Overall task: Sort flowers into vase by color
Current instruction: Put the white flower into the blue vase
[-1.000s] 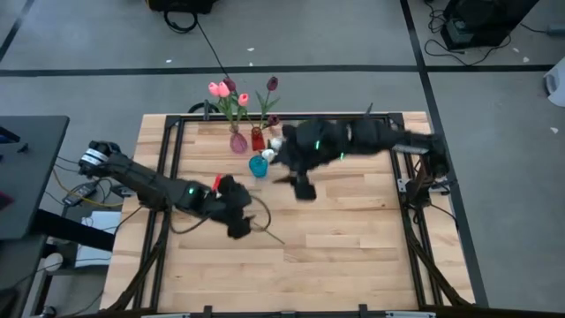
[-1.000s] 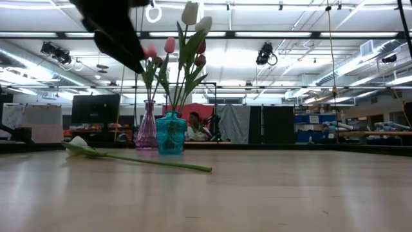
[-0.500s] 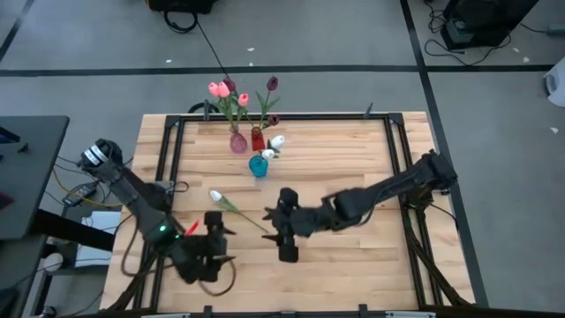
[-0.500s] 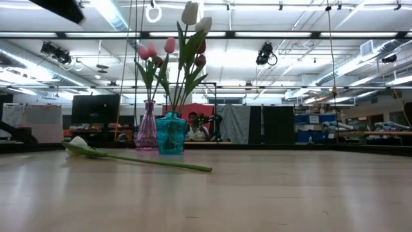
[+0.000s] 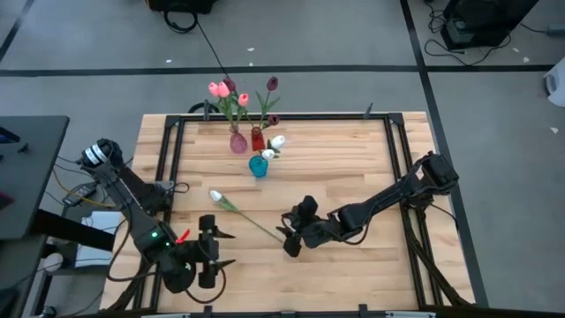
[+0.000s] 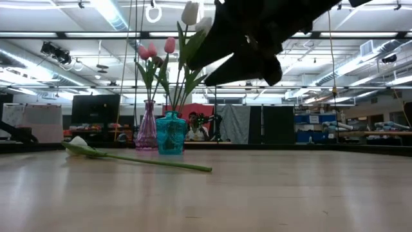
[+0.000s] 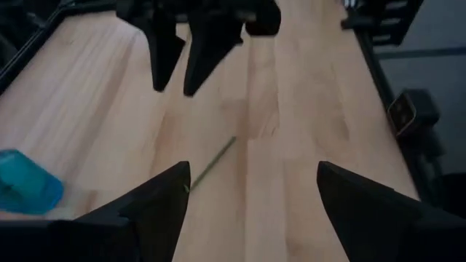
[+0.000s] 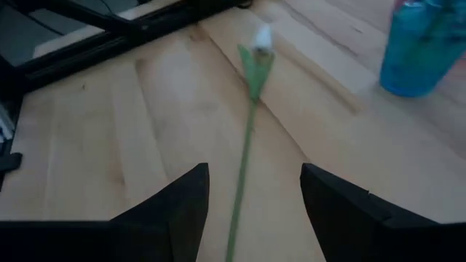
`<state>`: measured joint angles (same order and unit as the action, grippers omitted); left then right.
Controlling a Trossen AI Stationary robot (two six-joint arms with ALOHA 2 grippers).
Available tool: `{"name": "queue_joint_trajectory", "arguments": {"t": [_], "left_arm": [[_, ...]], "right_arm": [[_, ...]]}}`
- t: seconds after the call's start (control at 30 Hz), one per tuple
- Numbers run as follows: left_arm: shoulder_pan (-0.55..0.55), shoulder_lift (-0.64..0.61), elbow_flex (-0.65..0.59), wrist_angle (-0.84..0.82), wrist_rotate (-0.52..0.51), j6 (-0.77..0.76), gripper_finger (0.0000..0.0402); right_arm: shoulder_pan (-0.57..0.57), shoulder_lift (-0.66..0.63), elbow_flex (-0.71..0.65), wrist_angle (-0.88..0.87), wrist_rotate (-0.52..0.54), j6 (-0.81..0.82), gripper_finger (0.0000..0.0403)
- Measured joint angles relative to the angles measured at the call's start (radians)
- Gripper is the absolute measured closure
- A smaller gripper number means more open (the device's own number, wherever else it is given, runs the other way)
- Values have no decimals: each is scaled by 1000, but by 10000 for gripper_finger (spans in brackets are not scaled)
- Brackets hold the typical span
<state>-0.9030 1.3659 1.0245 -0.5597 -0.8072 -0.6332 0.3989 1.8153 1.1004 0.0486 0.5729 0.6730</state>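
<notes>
1 white flower [image 5: 238, 211] lies on bare table [image 5: 353, 168]. The right gripper [image 5: 291, 240], fingers spread, hovers over its stem end; the left gripper [image 5: 208, 269], spread, is near the front edge.

Light wooden slatted tabletop [image 5: 353, 168] within black metal frame [image 5: 168, 159]. Grey floor [image 5: 494, 97] around, crossed by black tape lines [image 5: 353, 67]. Seated person [image 6: 194, 126] in room behind, beneath ceiling strip lights [image 6: 109, 11]. Dark curtains [image 6: 257, 124] nearby.
</notes>
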Motion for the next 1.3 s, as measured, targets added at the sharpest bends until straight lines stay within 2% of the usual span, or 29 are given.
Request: {"name": "queue_joint_trajectory", "arguments": {"t": [0.17,0.3,0.43,0.57,0.73,0.87,1.07,1.3], "left_arm": [[-18,-5,0,141,-7,200,101],[-18,-56,-21,148,-9,287,121],[-5,-163,-150,196,16,296,145],[17,-294,-331,232,58,245,160],[124,-381,-506,271,155,124,170],[257,-367,-543,279,302,118,178],[442,-297,-529,289,517,277,183],[563,-179,-528,344,553,471,183]], "right_arm": [[25,30,7,42,-4,-9,185],[35,66,14,126,-38,-25,188],[43,84,14,131,-42,-19,188],[52,90,14,134,-40,-27,188],[49,98,14,142,-32,-52,188],[36,98,14,154,-15,-68,188],[16,98,14,184,-16,-114,188],[12,98,14,214,-15,-172,188]]}}
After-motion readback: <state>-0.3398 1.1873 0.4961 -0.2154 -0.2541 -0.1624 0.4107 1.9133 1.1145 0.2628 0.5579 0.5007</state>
